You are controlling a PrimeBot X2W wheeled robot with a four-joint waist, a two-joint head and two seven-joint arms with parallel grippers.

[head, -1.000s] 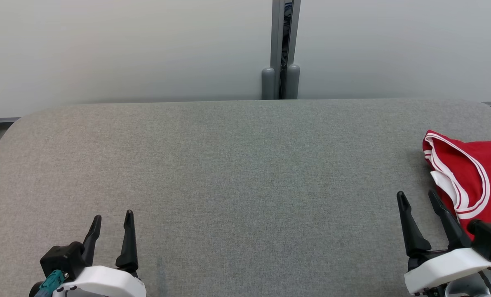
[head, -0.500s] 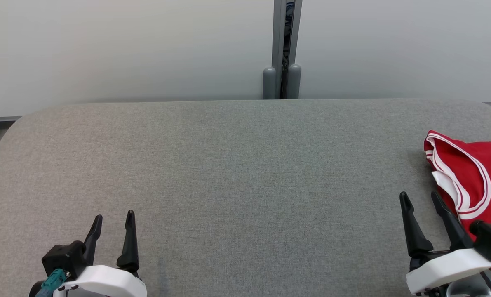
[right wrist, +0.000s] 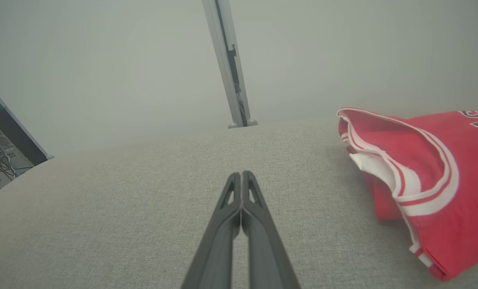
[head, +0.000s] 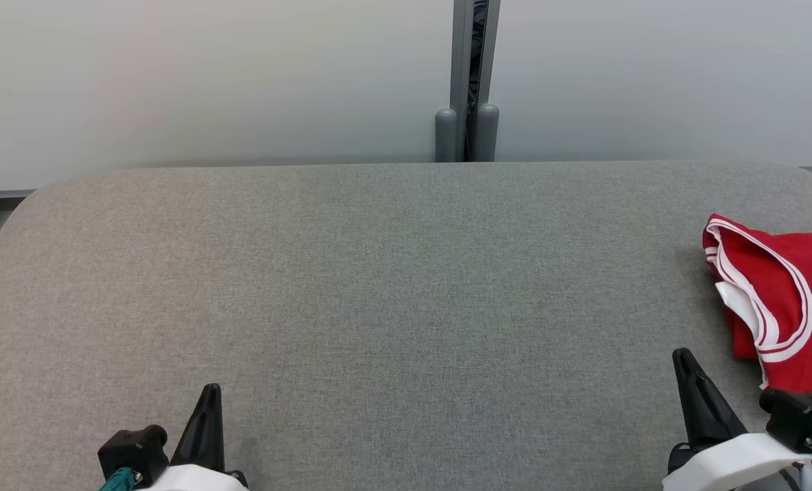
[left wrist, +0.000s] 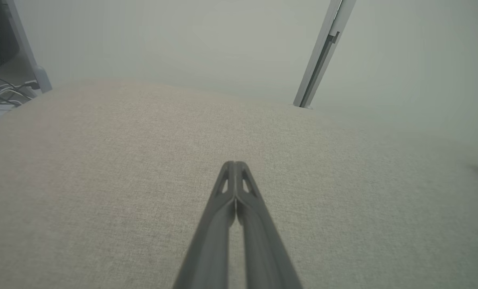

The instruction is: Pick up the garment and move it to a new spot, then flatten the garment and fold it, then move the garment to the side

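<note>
Red garment [head: 784, 307] lying loosely folded at right edge of worktop [head: 378, 273] (aside as asked, or a heap awaiting pickup). Left gripper [head: 209, 395] and right gripper [head: 684, 358] pressed together, empty, near front edge.

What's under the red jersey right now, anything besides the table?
The jersey lies bunched on the grey table, and only table fabric shows around its edges. Anything beneath its folds is covered, so I cannot tell.

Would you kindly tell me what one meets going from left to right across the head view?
left gripper → grey post → right gripper → red garment
</note>
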